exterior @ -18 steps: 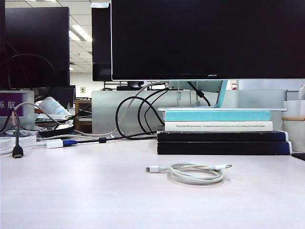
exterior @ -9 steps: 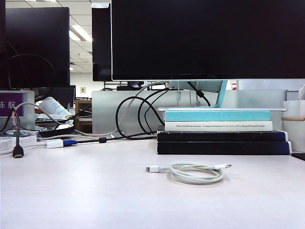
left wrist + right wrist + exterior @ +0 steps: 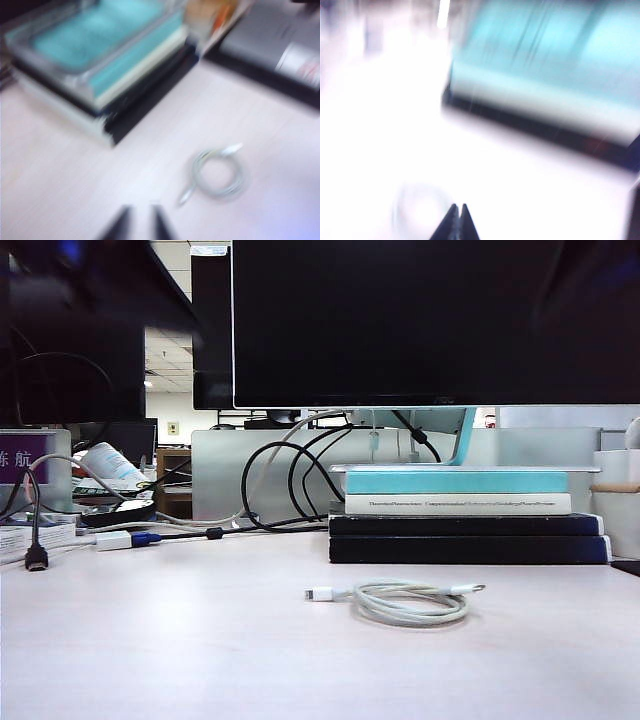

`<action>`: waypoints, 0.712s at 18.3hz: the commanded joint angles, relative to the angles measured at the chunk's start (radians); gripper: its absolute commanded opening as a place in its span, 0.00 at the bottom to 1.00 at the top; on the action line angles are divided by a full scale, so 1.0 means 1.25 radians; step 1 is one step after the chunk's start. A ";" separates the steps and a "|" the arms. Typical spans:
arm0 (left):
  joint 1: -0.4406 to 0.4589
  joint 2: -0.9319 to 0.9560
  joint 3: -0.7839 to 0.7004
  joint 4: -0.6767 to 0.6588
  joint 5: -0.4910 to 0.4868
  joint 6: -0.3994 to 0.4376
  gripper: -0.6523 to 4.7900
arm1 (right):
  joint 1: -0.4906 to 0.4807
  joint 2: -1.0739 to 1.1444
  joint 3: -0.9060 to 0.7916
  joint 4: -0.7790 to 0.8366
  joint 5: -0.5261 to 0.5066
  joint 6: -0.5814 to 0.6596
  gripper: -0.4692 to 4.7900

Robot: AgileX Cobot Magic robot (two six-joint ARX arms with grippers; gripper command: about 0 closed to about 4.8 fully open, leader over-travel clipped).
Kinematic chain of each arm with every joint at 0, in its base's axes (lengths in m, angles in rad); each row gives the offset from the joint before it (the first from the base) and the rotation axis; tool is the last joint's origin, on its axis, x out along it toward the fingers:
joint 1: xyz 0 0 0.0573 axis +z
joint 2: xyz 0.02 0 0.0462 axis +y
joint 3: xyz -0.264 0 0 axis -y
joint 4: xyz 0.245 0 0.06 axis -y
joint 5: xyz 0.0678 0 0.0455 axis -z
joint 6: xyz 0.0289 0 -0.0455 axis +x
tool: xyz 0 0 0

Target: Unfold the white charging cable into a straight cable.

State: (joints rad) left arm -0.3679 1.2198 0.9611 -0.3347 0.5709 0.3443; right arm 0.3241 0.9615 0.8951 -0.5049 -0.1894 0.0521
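Here the left gripper point(image 3: 140, 222) hangs above the pale table point(image 3: 150, 640), its two dark fingers point(image 3: 119, 225) standing a little apart with bare tabletop showing between them; it holds nothing and touches nothing. The white charging cable point(image 3: 410, 602) lies coiled in a small flat loop toward the table's right side, just in front of the stack of books point(image 3: 465, 515) at the back edge, one connector end poking out to each side of the loop. In the blurred left wrist view the coil point(image 3: 217, 172) sits near the gripper but clear of it. The right gripper point(image 3: 457, 212) has its fingers pressed together, empty, poised over the table with the faint ring of the cable close by and the books beyond
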 commanded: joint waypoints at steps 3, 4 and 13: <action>-0.103 0.062 0.009 -0.064 -0.190 0.178 0.50 | -0.006 0.115 0.014 -0.076 -0.089 -0.051 0.08; -0.104 0.069 0.009 -0.063 -0.207 0.186 0.50 | -0.006 0.123 0.014 -0.077 -0.097 -0.057 0.08; -0.117 0.172 0.049 -0.066 -0.207 0.197 0.51 | -0.003 0.163 0.014 -0.103 -0.159 -0.067 0.11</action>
State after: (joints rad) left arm -0.5106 1.4109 1.0019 -0.4290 0.2981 0.5938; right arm 0.3191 1.1595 0.9073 -0.6296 -0.3775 -0.0265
